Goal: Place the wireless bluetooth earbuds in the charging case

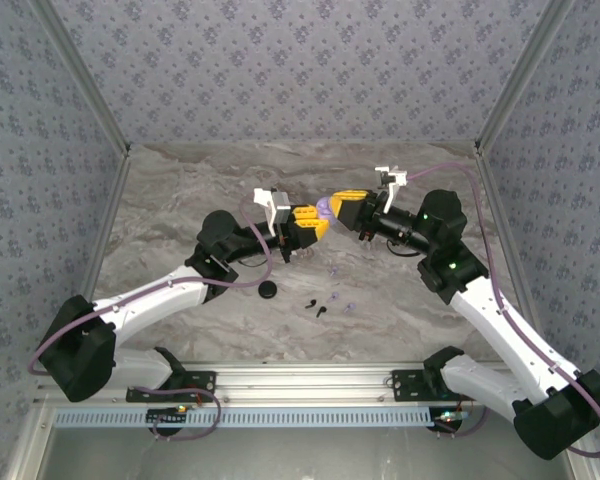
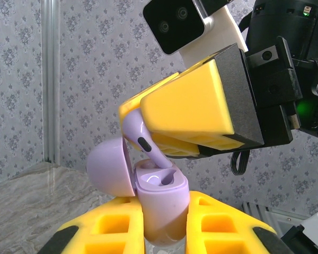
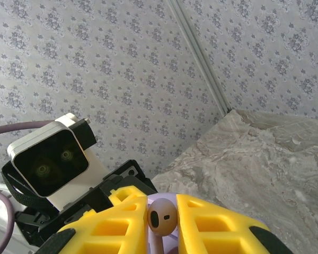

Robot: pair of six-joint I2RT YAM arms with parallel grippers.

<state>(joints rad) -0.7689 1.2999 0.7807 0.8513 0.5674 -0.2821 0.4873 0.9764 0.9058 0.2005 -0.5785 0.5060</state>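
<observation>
Because the lilac earbud (image 2: 140,138) leaned over with only its stem dipping into the open lilac charging case (image 2: 161,203), it could have jammed on the rim or popped loose if the right gripper (image 3: 162,225), squeezing the bud's head, pushed at that slant. The left gripper (image 1: 315,222) hugged the case tight, up above the table (image 1: 180,200), and a hard push might have twisted the case in its grip. The stem's tip was hidden inside the slot, and the small dark bits (image 1: 317,306) on the table were too tiny to tell apart.
</observation>
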